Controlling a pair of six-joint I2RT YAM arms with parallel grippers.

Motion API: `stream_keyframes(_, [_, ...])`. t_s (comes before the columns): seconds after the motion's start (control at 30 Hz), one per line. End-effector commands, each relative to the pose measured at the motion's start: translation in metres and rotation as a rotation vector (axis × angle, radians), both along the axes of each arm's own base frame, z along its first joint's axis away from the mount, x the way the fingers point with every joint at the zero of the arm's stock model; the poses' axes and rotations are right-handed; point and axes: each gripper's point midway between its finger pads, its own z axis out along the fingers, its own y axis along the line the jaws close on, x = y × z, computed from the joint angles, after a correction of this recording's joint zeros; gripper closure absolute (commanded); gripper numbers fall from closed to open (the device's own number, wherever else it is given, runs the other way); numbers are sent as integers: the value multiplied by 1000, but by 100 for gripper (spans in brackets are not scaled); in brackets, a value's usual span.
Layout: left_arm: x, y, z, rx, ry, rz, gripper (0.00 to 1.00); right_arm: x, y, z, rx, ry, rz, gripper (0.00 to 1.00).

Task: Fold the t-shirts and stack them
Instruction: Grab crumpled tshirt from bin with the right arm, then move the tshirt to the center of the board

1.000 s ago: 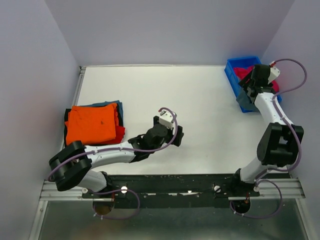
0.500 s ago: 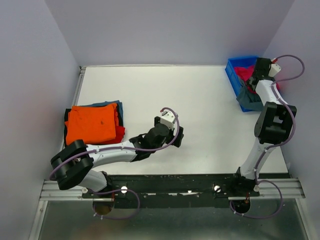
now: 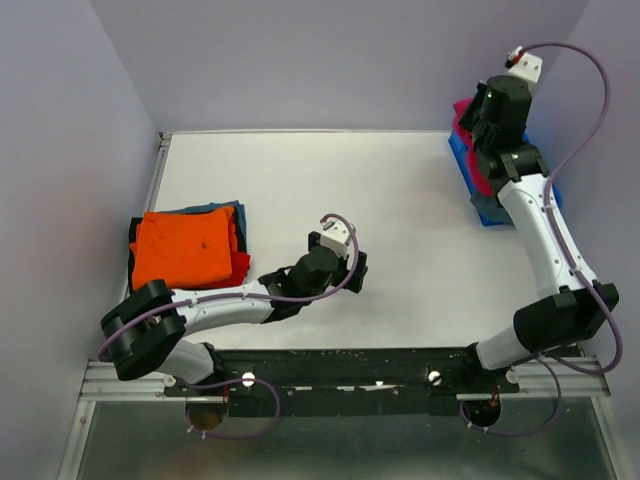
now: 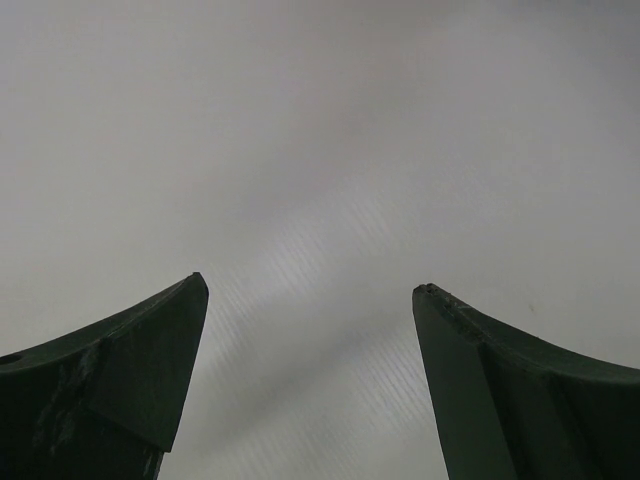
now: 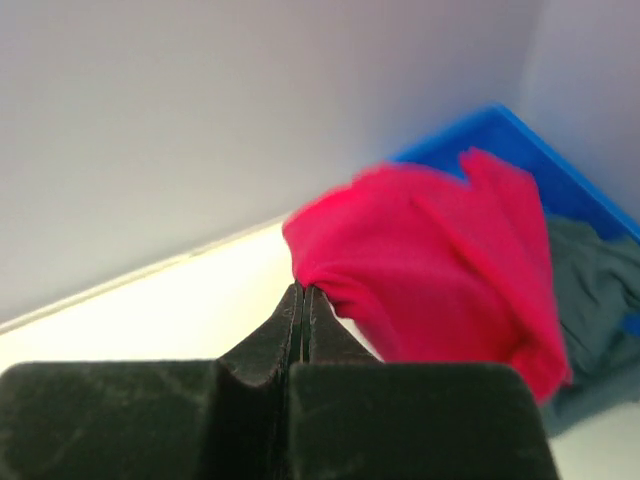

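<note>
My right gripper (image 5: 303, 290) is shut on an edge of the crimson-pink t-shirt (image 5: 430, 270), which hangs from the jaws above the blue bin (image 5: 560, 170). From above, that shirt (image 3: 466, 125) shows as a pink fold beside the raised right gripper (image 3: 480, 120). A grey-blue t-shirt (image 5: 590, 290) lies in the bin under it. At the table's left a folded stack has the orange t-shirt (image 3: 185, 247) on top, with red (image 3: 240, 268), blue (image 3: 215, 208) and black (image 3: 134, 232) edges showing beneath. My left gripper (image 4: 310, 290) stands open over bare table, low near the table's middle (image 3: 352, 272).
The blue bin (image 3: 462, 160) sits at the back right corner against the walls. White table (image 3: 300, 180) stretches between the stack and the bin. The rail with both arm bases runs along the near edge.
The right gripper has shut on the crimson-pink t-shirt and risen out of the bin, lifting the cloth with it. The left arm has not moved.
</note>
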Motion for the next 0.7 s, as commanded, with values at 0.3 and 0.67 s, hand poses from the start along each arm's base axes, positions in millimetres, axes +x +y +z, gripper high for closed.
stream_keyframes(0.3, [19, 38, 24, -9, -98, 185, 1, -57, 116, 138, 68, -192, 596, 99])
stream_keyframes(0.67, [31, 168, 80, -146, -145, 655, 1, -106, 256, 178, 20, -223, 994, 99])
